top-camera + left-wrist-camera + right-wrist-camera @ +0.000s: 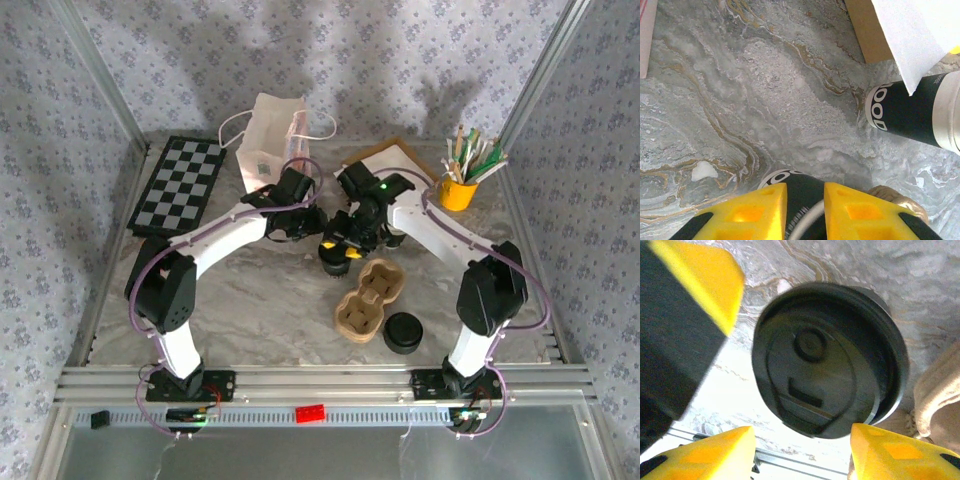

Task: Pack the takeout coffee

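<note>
Beyond the fingertips of the left gripper [805, 200], a black takeout coffee cup [795, 180] stands on the marble table [740, 110]. The cup is outside the gap between the 2 yellow fingers. They are not clamped on it.

Directly below the right gripper [801, 430], the same cup presents its black sip lid [825, 360]. The 2 right fingers stand apart, 1 on each side of the lid, with no contact visible. Judged purpose: the left gripper stays beside the cup so that the right gripper can line up over the top for a grasp.

Just beside the cup, to the right of the right gripper's fingers, lies the 2-well pulp carrier [365, 300], both wells vacant. Judged destination: the nearer well.

Ahead and to the right of the left gripper, a second black cup [905, 112] stands upright, partly under a white sheet [920, 35]. Beyond the left gripper stands the white paper bag [272, 140], the probable final container.
</note>
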Controlling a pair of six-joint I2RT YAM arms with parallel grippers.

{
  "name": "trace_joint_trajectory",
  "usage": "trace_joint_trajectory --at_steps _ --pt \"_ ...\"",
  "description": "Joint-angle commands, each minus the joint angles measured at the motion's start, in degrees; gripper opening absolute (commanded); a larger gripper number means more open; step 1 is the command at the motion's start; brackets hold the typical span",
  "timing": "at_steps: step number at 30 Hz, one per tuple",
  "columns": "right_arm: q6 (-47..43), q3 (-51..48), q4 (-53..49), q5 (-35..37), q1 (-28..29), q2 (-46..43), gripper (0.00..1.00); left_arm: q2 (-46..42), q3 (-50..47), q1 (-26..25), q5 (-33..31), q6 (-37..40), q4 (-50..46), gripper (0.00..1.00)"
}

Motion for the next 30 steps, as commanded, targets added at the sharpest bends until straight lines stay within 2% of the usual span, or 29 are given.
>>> trace_joint_trajectory --at_steps 1,10,15,24,30 --pt "0.83 -2.11 -0.16 -0.46 -0.66 -1.76 0.54 -2.56 0.72 -0.01 1.09 0.76 0.83 0.27" --pt "-0.76 -2.14 -1.19 -0.51 -0.44 -5.41 0.53 -5.85 -0.46 0.11 0.36 -0.48 -0.55 0.28" --pt "-3.91 -2.30 -3.67 -1.01 -2.64 -6.60 0.52 -8.21 -1.73 -0.01 2.76 -1.34 -4.14 0.32" --pt "-17.18 -0.37 -7.89 1.13 -4.47 -2.63 0.42 -10.04 -4.89 -1.77 8.56 -2.98 -7.03 0.33" --pt "-18.47 1.40 -8.13 1.18 -3.26 0.24 0.38 -7.23 -3.12 -2.56 10.59 -2.08 -5.99 0.33"
